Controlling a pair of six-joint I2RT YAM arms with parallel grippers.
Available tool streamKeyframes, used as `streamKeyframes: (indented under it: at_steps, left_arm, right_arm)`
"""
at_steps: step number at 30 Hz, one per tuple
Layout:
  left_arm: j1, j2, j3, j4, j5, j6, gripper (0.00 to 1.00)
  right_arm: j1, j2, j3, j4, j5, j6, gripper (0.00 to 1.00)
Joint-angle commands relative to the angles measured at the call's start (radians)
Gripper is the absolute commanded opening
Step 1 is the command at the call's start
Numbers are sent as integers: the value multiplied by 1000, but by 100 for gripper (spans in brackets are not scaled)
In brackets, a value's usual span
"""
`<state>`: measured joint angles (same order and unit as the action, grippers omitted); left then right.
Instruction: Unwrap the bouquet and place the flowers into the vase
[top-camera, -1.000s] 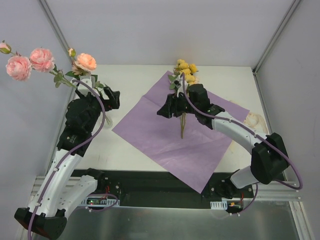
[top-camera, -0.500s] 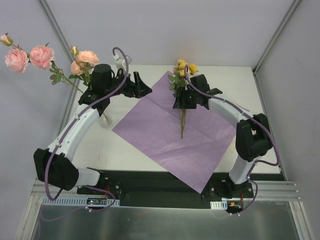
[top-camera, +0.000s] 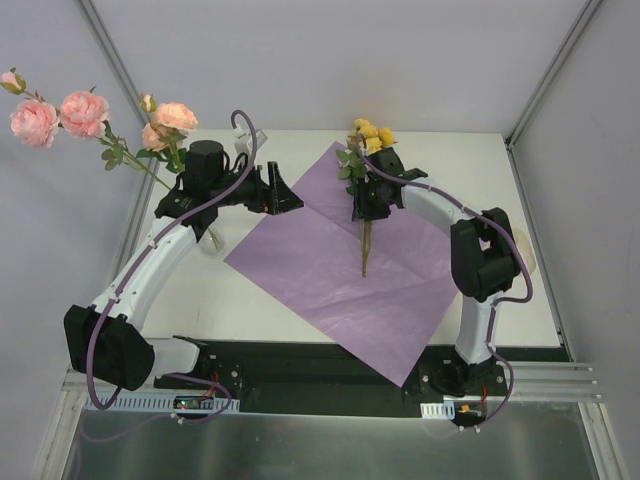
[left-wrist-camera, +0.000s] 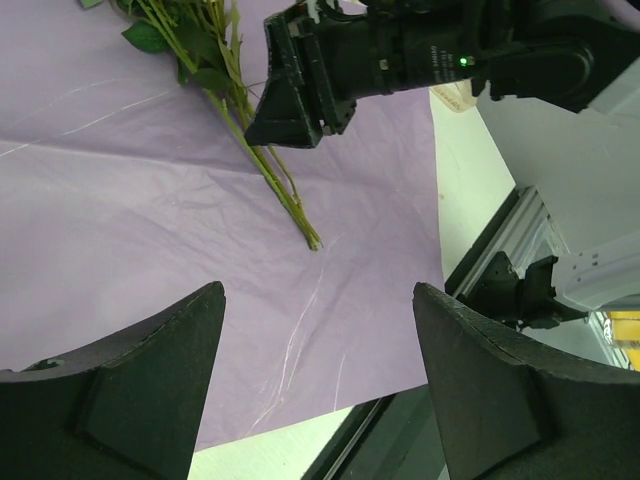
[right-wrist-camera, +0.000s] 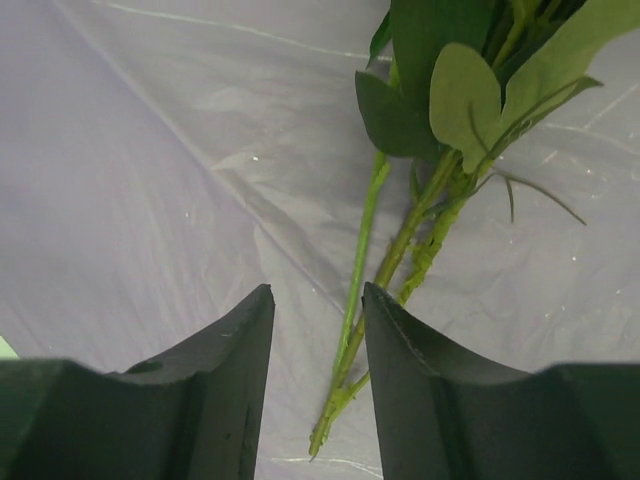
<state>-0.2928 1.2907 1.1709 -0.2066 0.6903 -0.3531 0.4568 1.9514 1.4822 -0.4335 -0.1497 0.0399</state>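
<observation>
The bouquet lies unwrapped. Its purple paper (top-camera: 320, 270) is spread flat on the table. Flowers with yellow heads (top-camera: 370, 135) lie on the paper, their green stems (right-wrist-camera: 395, 260) running toward the near edge. My right gripper (top-camera: 362, 208) hovers just over those stems, part open, with the stems (left-wrist-camera: 270, 170) under the gap between its fingers (right-wrist-camera: 225, 350). Pink roses (top-camera: 85, 110) stand at far left, rising from the clear vase (top-camera: 208, 243), which is mostly hidden behind my left arm. My left gripper (top-camera: 288, 192) is wide open over the middle of the paper's back-left edge, holding nothing.
A cream ribbon (top-camera: 522, 245) lies at the table's right side, partly behind my right arm. Metal frame posts rise at the back corners. The black rail (top-camera: 320, 365) with both arm bases runs along the near edge.
My left arm swung from over the vase to the middle of the paper's back-left edge. The right gripper came down to the stems, and its jaws narrowed.
</observation>
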Motion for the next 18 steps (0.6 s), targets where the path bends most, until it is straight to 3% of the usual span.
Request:
streamKeyframes:
  at_steps: [1, 10, 18]
  left_arm:
    - [1, -40, 3, 21, 38, -6, 75]
    - [1, -37, -1, 22, 37, -7, 75]
    - [1, -28, -2, 22, 37, -7, 76]
  right_arm:
    - [5, 30, 65, -24, 33, -11, 42]
    - [6, 101, 102, -25, 59, -20, 40]
    - [16, 167, 139, -2, 44, -26, 31]
